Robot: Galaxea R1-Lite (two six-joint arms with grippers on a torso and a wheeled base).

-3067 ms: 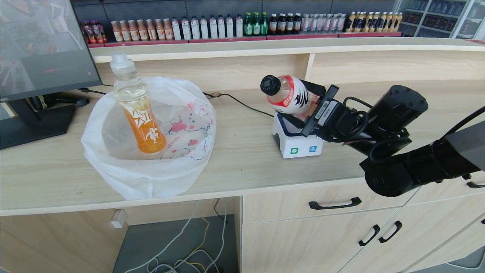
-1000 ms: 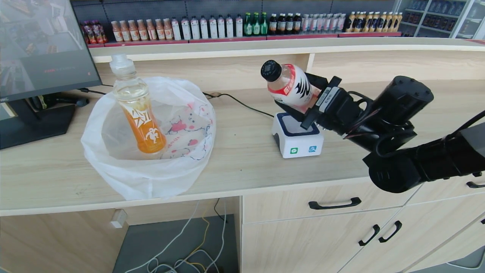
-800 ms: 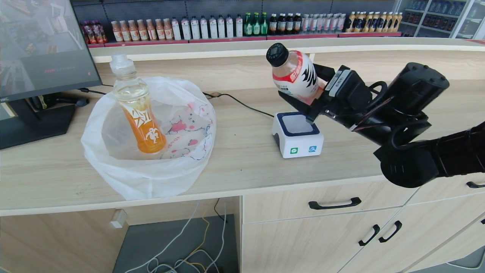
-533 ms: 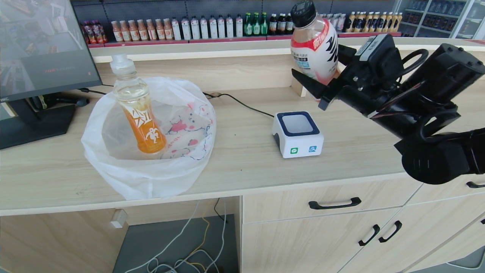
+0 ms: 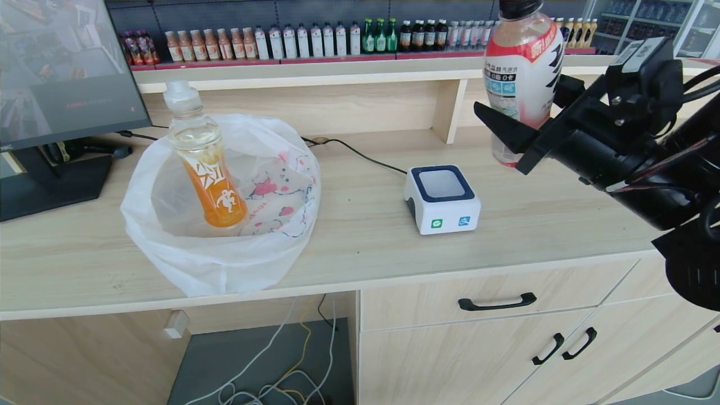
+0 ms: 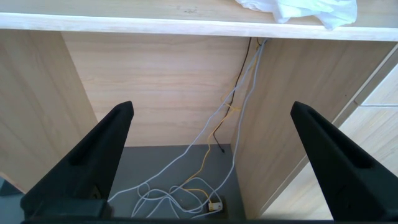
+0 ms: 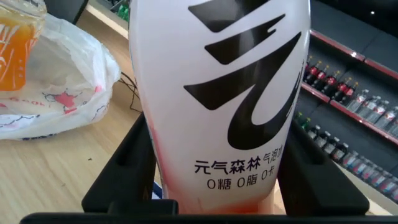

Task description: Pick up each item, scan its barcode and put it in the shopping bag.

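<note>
**Operator:** How was the white-labelled bottle (image 5: 520,73) expected to handle?

**Technician:** It was judged moderately heavy, since pale liquid appeared to fill it nearly to the neck, though the cap ran off the top of the head view. The plastic wall was probably stiff enough to take a firm squeeze with slight give. The glossy sleeve label looked slippery, so a loose hold risked the bottle sliding down or rotating.

**Operator:** Where was the recommended hold?

**Technician:** On the straight lower body, below the shoulder, with one finger on each side. The tapered neck offered poorer seating.

**Operator:** What was the state of the right pincer (image 5: 520,98)?

**Technician:** It was closed to the width of the bottle and clamped the lower body, a dark finger on either flank. The bottle stood upright in the air above the counter (image 5: 365,247), to the right of the scanner (image 5: 441,199) and well apart from the shopping bag (image 5: 225,264). An orange bottle (image 5: 208,180) leaned inside that bag.

**Operator:** And the left pincer (image 6: 211,112)?

**Technician:** It was spread wide and held nothing. It hung higher than the counter edge, facing the cables underneath
</note>
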